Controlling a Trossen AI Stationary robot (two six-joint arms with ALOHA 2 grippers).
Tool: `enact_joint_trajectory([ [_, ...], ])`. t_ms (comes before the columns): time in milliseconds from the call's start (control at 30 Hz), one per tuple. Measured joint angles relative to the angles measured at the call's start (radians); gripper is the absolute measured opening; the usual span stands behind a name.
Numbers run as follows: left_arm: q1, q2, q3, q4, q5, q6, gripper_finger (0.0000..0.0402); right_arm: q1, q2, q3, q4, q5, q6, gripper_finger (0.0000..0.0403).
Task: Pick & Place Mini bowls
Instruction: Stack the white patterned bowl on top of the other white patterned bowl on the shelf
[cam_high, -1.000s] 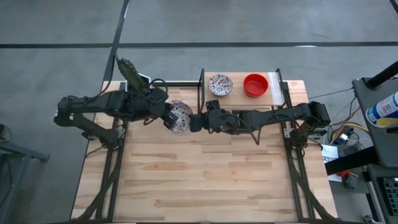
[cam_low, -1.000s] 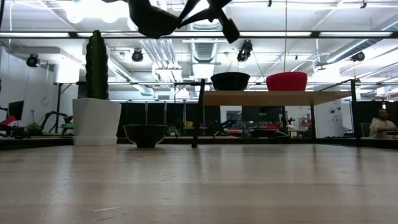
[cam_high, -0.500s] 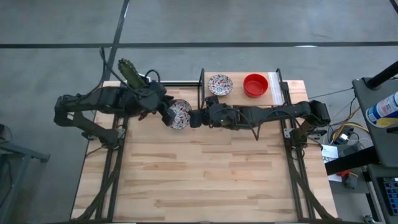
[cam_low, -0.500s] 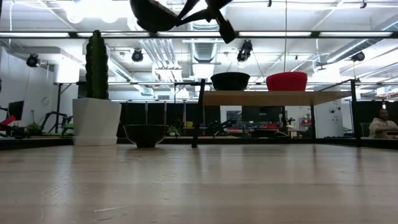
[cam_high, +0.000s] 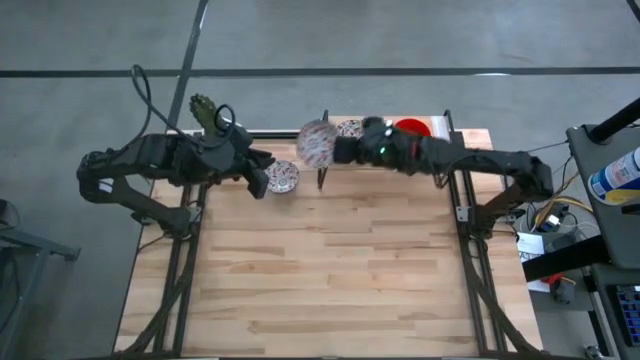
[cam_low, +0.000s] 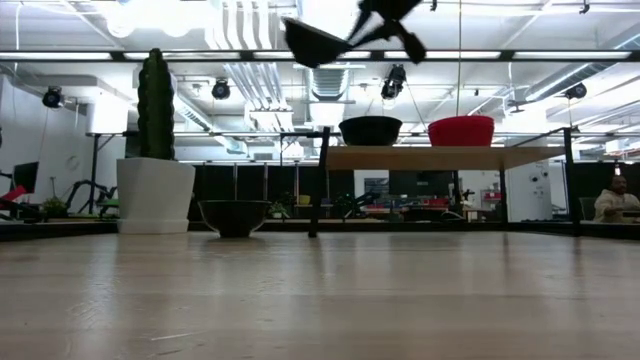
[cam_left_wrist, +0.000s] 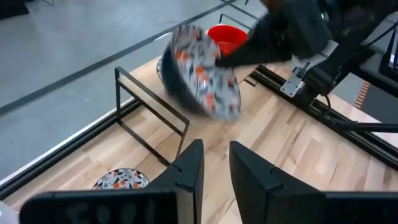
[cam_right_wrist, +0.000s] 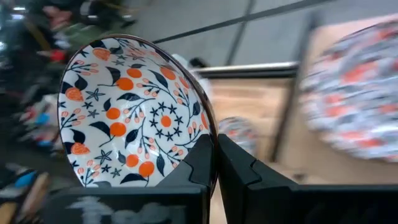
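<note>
My right gripper (cam_high: 336, 150) is shut on a white floral mini bowl (cam_high: 317, 143), held high near the raised shelf's left end; it shows in the low view as a dark bowl (cam_low: 313, 40). A second floral bowl (cam_high: 283, 177) rests by its base on the table, just right of my left gripper (cam_high: 262, 180), which is open and empty (cam_left_wrist: 216, 155). On the shelf stand a third floral bowl (cam_high: 349, 127), partly hidden by my right arm, and a red bowl (cam_high: 412, 126). My right gripper pinches the floral bowl's rim (cam_right_wrist: 210, 134), one finger on the patterned inside and one on the outside. The fingers come roughly level from the table's right. The bowl is lifted clear, above shelf height, and tilted.
A raised wooden shelf (cam_high: 470, 140) on a black frame (cam_low: 318, 180) stands along the far right edge. A white pot with a green cactus (cam_low: 155, 190) sits at the far left corner. The near half of the table (cam_high: 330, 290) is bare wood. A person sits far off in the room (cam_low: 612, 200).
My right gripper has carried the floral bowl up, toward the far edge and rightward, from over the table bowl to the shelf's left end. This has uncovered the second floral bowl on the table. My left gripper has risen a little.
</note>
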Motion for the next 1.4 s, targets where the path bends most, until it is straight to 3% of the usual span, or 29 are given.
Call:
enact_joint_trajectory([
  [267, -0.003, -0.004, -0.011, -0.002, 0.004, -0.023, 0.0069, -0.198, -0.066, 0.000, -0.176, -0.132, 0.007, 0.0008],
  [633, -0.005, -0.003, -0.014, -0.023, 0.054, -0.038, 0.0069, -0.429, -0.021, 0.000, -0.350, -0.357, 0.024, 0.0008],
  [1000, -0.007, -0.005, -0.026, -0.039, 0.055, -0.043, 0.0069, -0.448, 0.022, 0.000, -0.382, -0.428, 0.019, 0.0008],
  [1400, -0.008, -0.005, -0.026, -0.039, 0.055, -0.043, 0.0069, -0.446, 0.031, 0.000, -0.384, -0.429, 0.013, 0.0020],
])
